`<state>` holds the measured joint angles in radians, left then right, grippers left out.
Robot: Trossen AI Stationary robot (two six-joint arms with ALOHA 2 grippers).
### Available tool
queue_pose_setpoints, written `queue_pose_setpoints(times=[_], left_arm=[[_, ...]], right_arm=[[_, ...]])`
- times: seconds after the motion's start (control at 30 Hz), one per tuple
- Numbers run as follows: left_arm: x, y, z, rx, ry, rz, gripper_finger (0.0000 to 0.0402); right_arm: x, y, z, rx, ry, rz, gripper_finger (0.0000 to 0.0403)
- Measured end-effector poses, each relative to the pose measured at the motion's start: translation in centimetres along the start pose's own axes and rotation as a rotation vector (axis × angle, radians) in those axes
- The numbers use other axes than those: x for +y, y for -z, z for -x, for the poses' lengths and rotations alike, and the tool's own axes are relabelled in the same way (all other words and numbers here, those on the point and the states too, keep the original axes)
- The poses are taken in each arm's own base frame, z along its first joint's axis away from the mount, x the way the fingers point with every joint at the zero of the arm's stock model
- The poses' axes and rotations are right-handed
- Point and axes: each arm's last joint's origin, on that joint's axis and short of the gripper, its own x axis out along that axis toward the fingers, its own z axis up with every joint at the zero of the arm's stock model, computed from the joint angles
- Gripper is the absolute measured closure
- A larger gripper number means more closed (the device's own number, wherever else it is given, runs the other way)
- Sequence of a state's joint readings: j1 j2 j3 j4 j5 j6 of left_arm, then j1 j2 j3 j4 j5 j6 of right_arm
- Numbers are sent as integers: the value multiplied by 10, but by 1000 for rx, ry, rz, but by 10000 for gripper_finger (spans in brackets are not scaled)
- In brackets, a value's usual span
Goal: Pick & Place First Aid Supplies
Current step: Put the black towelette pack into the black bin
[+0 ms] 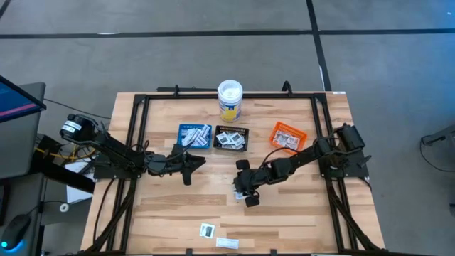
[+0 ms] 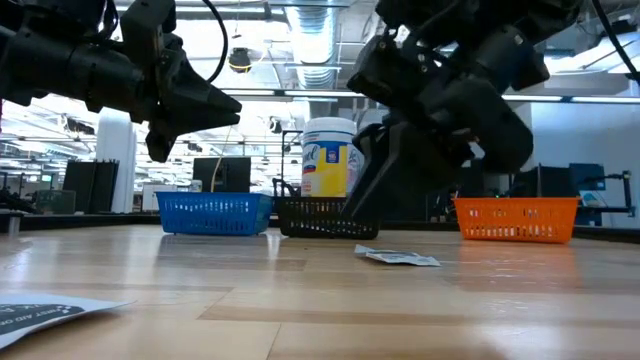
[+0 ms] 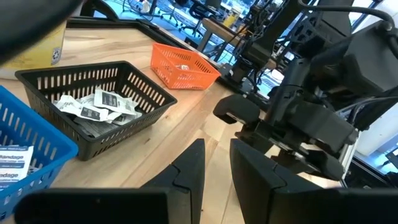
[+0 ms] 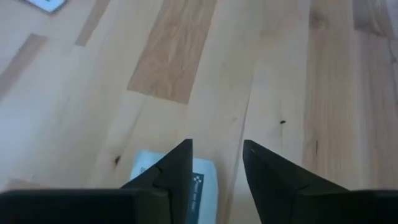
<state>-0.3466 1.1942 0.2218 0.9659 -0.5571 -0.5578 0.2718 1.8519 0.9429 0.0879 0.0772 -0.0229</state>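
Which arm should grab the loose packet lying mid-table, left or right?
Right, probably. The right claw hangs open directly over the packet on the table, its fingers still a little above it. The left claw sits farther off, beside the blue tray.

1. A robotics lab or workshop: a wooden surface stands on grey concrete floor.
2. Exposed ceiling ducts, further workbenches and monitors fill the room behind.
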Motion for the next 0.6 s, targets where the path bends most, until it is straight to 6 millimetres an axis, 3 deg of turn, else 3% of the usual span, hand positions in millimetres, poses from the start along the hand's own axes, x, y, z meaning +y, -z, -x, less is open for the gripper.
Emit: queue_pose_setpoints(times=[0.6], left_arm=[[0, 0, 0, 0, 0, 0, 325]], right_arm=[[-3, 5, -1, 50, 10, -87, 291]])
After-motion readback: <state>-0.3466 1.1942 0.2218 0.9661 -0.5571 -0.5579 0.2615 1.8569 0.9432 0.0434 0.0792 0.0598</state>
